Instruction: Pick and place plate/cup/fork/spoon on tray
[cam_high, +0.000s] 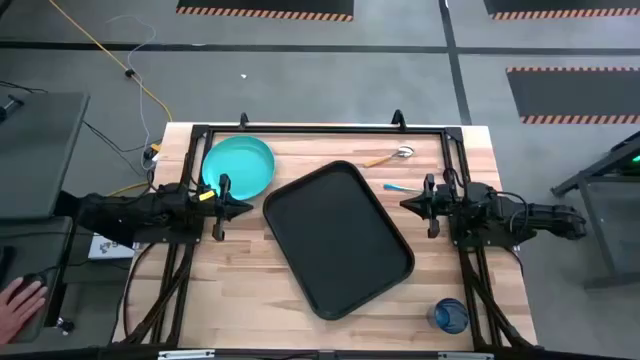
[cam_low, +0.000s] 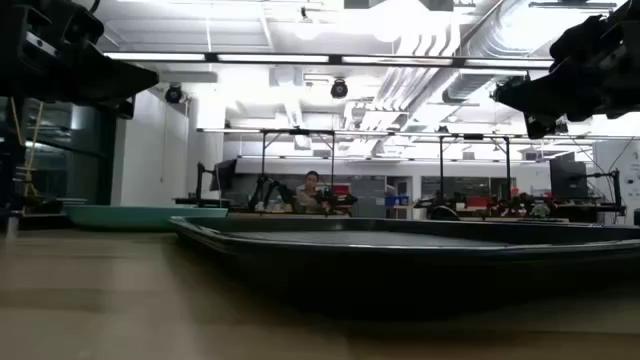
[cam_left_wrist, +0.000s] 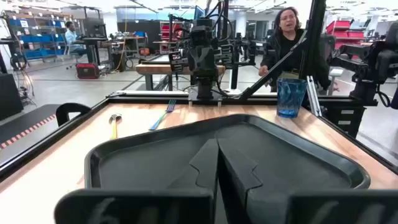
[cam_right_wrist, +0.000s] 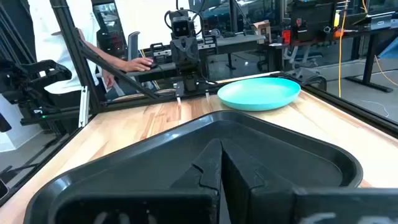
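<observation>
The left gripper (cam_high: 240, 209) hangs above the table just off the black tray's (cam_high: 300, 215) left edge, its fingers pressed together on nothing; the right gripper (cam_high: 408, 204) faces it from just off the tray's right edge, likewise clenched and empty. The tray sits skewed on the wooden table (cam_high: 250, 280) between the two arms, with nothing lying in it. The turquoise plate (cam_high: 243, 165) lies past the tray's far-left corner, its near edge partly covered by the left arm in the high view. The spoon (cam_high: 390, 156), orange handle and silver bowl, lies beyond the tray's far-right side, and the blue fork (cam_high: 398, 187) rests between the spoon and the right gripper, its tines hard to make out. The translucent blue cup (cam_high: 449, 316) stands upright off the tray's near-right corner, close to the table's edge. A person's hand (cam_high: 20, 300) shows well left of the tray, cut off by the frame.
</observation>
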